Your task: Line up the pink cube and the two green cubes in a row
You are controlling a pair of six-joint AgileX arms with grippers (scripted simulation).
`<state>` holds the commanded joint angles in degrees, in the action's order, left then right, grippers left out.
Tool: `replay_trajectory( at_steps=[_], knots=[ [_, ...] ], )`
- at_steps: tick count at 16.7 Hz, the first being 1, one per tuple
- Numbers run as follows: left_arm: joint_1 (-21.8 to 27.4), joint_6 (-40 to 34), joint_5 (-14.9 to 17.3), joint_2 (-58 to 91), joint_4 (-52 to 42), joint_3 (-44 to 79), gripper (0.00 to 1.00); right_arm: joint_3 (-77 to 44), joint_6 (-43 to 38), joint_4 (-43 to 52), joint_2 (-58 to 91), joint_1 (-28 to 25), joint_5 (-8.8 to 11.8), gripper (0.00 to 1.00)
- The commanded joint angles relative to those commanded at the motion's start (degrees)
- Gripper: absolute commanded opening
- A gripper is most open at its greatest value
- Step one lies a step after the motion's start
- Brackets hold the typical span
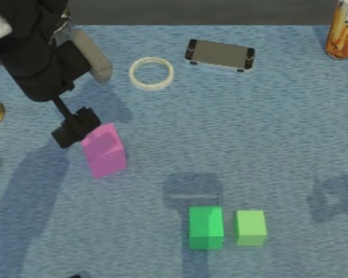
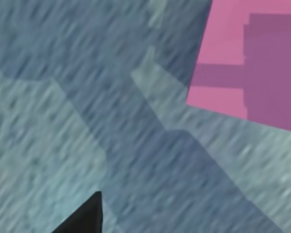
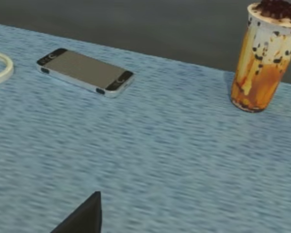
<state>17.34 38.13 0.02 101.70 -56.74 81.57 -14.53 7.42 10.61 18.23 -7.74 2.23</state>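
Pink cube [image 1: 105,152] sits left of centre on the counter [image 1: 249,145], turned slightly askew and well apart from the two green cubes [image 1: 206,227], which already stand side by side near the front edge, the paler one [image 1: 251,227] on the right, so the open slot for the pink one is probably to their left. Left end effector [image 1: 75,128] is touching or just beside the pink cube's far-left edge, likely about to grasp it; cannot tell its finger spacing. Being a cube, it has no long axis; right arm is out of the top view.
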Motion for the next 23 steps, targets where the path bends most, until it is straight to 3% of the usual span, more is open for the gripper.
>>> replay_trajectory(
  at_steps=[6,14,23],
  knots=[
    [3.15,6.85,0.10,17.71,-9.56,15.30,1.00,13.21,-6.69,-9.58,-16.63,6.52,-1.98,1.00],
    [3.20,7.53,0.10,19.47,-10.20,16.59,1.00,14.53,-7.42,-10.61,-18.23,7.17,-2.23,1.00],
    [3.37,7.73,0.16,25.55,6.69,5.86,1.00,14.53,-7.42,-10.61,-18.23,7.17,-2.23,1.00]
  ],
)
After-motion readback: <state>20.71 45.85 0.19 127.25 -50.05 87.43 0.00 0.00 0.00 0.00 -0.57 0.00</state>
